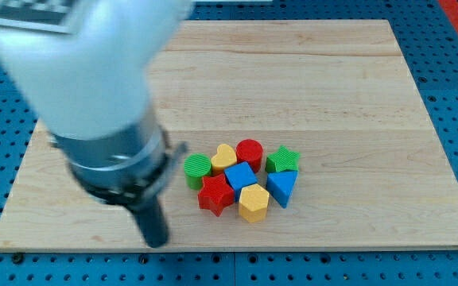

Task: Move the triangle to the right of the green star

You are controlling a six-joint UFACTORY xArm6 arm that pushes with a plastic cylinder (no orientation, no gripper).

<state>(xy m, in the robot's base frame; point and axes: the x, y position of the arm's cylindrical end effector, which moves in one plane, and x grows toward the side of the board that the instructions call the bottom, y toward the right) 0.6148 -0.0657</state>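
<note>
The blue triangle (283,188) lies just below the green star (282,160), touching it, at the right end of a tight cluster of blocks in the lower middle of the wooden board (308,79). My tip (157,241) is near the board's bottom edge, well to the left of the cluster and apart from every block. The nearest blocks to it are the red star (216,195) and the green round block (197,169).
The cluster also holds a yellow heart (224,157), a red cylinder (250,152), a blue cube (241,176) and a yellow hexagon (254,203). The arm's large white and grey body (94,87) covers the board's upper left.
</note>
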